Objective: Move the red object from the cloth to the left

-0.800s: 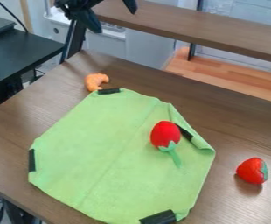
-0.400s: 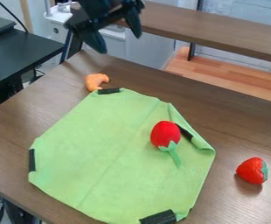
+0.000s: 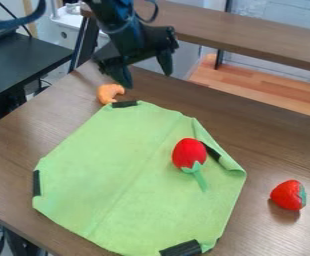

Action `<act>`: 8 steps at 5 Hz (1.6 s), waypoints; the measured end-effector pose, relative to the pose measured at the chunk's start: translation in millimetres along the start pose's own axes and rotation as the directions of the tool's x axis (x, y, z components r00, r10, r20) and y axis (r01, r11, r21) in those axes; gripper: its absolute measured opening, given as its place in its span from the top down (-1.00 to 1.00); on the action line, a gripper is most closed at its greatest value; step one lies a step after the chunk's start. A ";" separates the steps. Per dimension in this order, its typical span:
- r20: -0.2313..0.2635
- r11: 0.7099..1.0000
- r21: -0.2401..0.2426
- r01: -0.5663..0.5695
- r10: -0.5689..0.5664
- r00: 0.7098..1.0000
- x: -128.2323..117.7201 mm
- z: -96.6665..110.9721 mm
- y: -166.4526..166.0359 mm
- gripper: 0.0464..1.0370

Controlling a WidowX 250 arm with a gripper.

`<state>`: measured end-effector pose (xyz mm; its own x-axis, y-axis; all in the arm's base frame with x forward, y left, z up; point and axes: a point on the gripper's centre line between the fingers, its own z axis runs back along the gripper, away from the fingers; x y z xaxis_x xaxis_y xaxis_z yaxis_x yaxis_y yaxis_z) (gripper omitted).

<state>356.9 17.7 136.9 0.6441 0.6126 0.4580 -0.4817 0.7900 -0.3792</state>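
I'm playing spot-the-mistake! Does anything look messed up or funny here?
Yes, the green cloth. Its edge on the picture's right is folded over, near the red toy, while the rest lies mostly flat. That makes it look crooked. I can't see anything spilled or broken.

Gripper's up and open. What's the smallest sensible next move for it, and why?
Probably ease the open gripper toward the camera and a little to the picture's right, staying high, until it is above the red toy. The toy lies on the cloth, while the gripper hangs beyond the cloth's far edge, near the orange toy, so closing now would likely miss.
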 end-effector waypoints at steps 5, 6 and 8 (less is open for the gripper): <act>-0.008 0.988 0.132 0.075 -0.075 0.997 -54.7 -92.7 -12.1 -0.93; -0.007 0.985 0.150 0.084 -0.084 0.996 -63.9 -105.3 -13.3 -0.93; 0.029 0.986 0.158 0.046 -0.051 0.998 -72.9 -127.9 -20.7 -0.93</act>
<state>395.9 -46.4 8.5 0.6504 0.5717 0.5001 -0.5392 0.8112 -0.2261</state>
